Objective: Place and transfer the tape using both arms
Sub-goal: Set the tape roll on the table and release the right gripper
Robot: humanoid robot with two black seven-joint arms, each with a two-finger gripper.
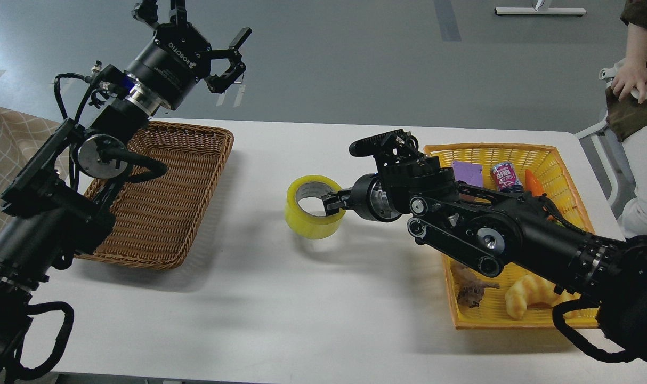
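Two sets of jaws are ours here, and they stand in very different states. Our right gripper (332, 204) has its jaws clamped on the rim of the tape (314, 207), one fingertip inside the grey-white core ring and the rest against the yellow outer wall on the roll's right side. The tape is tilted, its open core turned up and toward us, and it sits low over the white worktop (281, 298), near the middle; whether its lower edge touches the surface or hangs just above its shadow we cannot tell. Our right arm reaches in from the lower right, crossing over the yellow basket (568, 176) that stands on the right part of the worktop. In that basket we see a purple block (470, 173), a small drink can (507, 177), an orange carrot-like toy (534, 182), a croissant-shaped toy (527, 300) and a small brown object (472, 293) too unclear to name. Our left gripper (198, 40) is raised high at the upper left, well apart from the tape, its jaws spread apart and holding nothing. Below it, on the left part of the worktop, stands a brown wicker basket (195, 176).
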